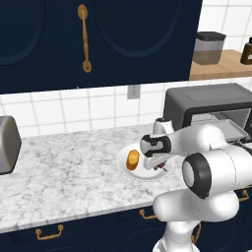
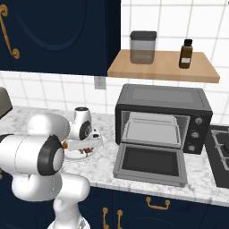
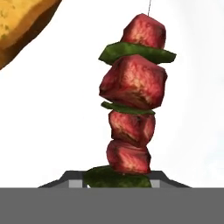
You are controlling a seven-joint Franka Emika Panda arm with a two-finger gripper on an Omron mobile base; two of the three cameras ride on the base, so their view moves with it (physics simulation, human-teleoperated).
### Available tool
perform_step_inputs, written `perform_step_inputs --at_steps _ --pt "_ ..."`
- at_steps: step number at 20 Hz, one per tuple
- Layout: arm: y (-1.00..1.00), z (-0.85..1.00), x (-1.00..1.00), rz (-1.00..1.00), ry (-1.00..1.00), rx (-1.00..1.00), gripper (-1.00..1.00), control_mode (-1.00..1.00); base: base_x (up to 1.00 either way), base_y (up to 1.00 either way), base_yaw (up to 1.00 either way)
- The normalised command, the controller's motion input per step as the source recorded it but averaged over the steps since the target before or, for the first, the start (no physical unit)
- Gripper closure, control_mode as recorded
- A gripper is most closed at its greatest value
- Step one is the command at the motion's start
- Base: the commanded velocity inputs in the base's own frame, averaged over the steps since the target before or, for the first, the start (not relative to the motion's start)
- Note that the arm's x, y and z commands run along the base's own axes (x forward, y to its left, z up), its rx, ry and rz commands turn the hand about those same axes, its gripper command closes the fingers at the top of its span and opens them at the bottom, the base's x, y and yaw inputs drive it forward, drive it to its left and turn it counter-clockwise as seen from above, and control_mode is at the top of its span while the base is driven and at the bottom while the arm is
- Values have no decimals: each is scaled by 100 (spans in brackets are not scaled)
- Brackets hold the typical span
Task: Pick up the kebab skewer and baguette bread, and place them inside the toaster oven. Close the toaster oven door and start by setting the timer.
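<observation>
Hovering low over the white plate (image 1: pixel 129 173), the claw (image 1: pixel 156 165) sits at centre right of the left base frame, hand pointing down at the dish. In the hand frame the kebab skewer (image 3: pixel 132 98) runs up the middle, red meat cubes alternating with green slices, and its lowest green piece lies right at the dark finger tips at the bottom. Whether the jaws are pressing on the skewer or merely straddling it cannot be told; the tips are mostly cut off by the frame edge.

Baguette bread (image 1: pixel 132 159) lies on the same plate, just left of the claw in the left base frame; its golden crust fills the upper left corner of the hand frame.

Toaster oven (image 2: pixel 163 96) stands on the marble surface (image 1: pixel 59 172) at centre right of the right base frame, well apart from the plate. Toaster oven door (image 2: pixel 151 164) is folded down flat, and a grey tray (image 2: pixel 153 129) shows inside. Three round knobs sit at its right edge.

No brand or legible writing found on the oven, the jar (image 2: pixel 143 47) or the dark bottle (image 2: pixel 186 53) on the wooden shelf (image 2: pixel 163 67).
</observation>
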Motion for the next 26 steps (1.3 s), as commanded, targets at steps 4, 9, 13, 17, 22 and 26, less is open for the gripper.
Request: perform_step_inputs --at_steps 4,9,13,17,22,26 --pt "-45 72 -96 2 0 7 100 -100 0 0 0" --pt "-76 94 -87 0 -7 4 100 -100 0 0 0" --pt "-86 82 -73 1 -25 4 100 -100 0 0 0" --pt "-71 98 -26 0 -4 2 100 -100 0 0 0" --pt "-72 70 0 -2 0 0 100 -100 0 0 0" --pt "-48 31 9 -3 4 -2 100 -100 0 0 0"
